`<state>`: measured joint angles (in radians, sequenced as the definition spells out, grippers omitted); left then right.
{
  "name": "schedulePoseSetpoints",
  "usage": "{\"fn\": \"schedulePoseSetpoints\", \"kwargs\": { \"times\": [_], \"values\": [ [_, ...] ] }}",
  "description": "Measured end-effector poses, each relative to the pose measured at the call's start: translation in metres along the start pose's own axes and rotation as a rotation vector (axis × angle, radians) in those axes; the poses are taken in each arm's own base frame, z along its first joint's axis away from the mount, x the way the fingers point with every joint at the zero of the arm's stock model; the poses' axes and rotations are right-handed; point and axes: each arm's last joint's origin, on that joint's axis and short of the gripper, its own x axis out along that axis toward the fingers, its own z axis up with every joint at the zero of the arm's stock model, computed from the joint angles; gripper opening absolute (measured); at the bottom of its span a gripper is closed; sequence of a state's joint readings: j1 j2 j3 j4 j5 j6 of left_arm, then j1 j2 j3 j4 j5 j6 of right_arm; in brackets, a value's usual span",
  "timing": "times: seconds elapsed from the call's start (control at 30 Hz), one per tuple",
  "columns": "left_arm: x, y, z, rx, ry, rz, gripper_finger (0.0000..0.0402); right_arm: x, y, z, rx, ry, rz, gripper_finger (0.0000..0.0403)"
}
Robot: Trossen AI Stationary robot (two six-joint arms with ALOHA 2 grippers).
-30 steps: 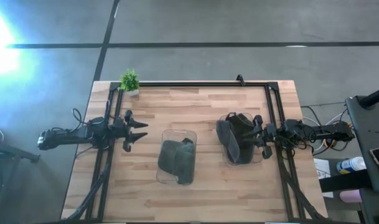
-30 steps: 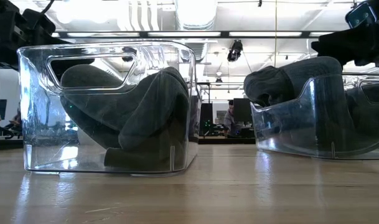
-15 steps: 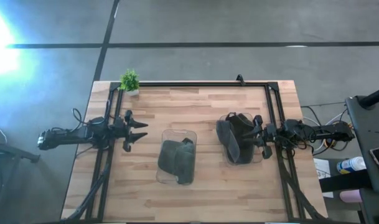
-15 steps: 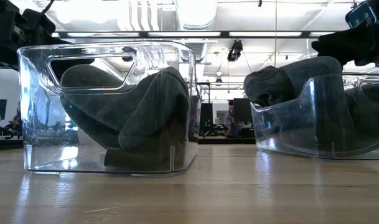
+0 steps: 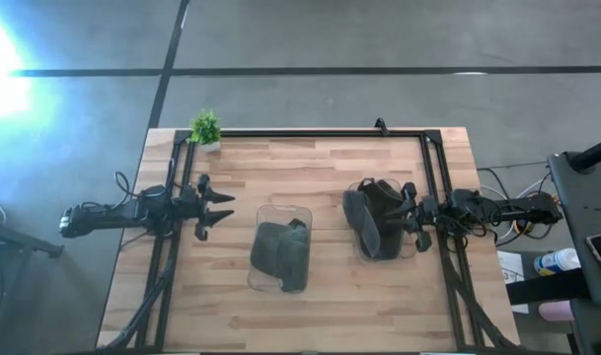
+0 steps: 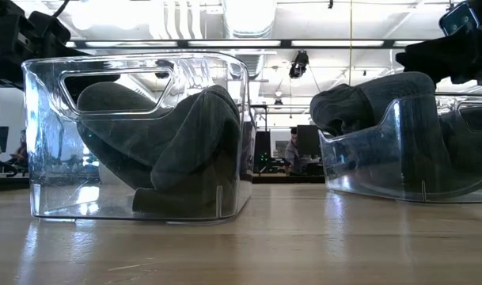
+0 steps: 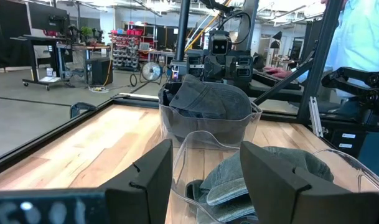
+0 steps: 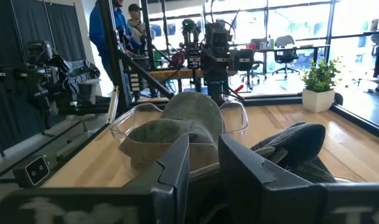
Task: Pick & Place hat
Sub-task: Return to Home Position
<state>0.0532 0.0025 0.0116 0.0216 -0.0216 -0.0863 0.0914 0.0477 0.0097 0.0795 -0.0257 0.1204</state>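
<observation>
Two clear bins stand on the wooden table. The middle bin point(image 5: 280, 258) point(image 6: 138, 134) holds a folded grey hat point(image 5: 278, 254) point(image 7: 264, 173). The right bin point(image 5: 384, 225) point(image 6: 407, 158) holds another grey hat point(image 5: 371, 219) point(image 8: 295, 143), which bulges over its rim. My left gripper point(image 5: 224, 208) point(image 7: 206, 149) hovers open to the left of the middle bin, pointing at it. My right gripper point(image 5: 397, 217) point(image 8: 203, 140) reaches over the right bin's right side. Its fingers are only a narrow gap apart, beside the hat's hump. My left gripper touches nothing. My right gripper is level over the right bin, coming from the table's right side, close against the bulging hat point(image 6: 391, 83). Whether its fingers touch the hat, I cannot tell; nothing shows between the fingertips.
A small potted plant point(image 5: 205, 128) point(image 8: 320, 78) stands at the table's far left corner. Black frame rails point(image 5: 310, 133) run along the far edge and both sides. Bare wood lies between the bins and along the near edge. People point(image 8: 121, 31) point(image 7: 363, 37) stand in the room beyond the table.
</observation>
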Motion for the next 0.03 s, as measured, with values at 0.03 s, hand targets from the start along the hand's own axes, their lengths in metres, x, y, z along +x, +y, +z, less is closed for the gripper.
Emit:
{"fn": "schedulePoseSetpoints", "kwargs": {
  "times": [0.03],
  "values": [
    [0.0, 0.0, 0.0, 0.0, 0.0, 0.0, 0.0181, 0.0, 0.0, 0.0, 0.0, 0.0, 0.0, 0.0084]
  ]
}}
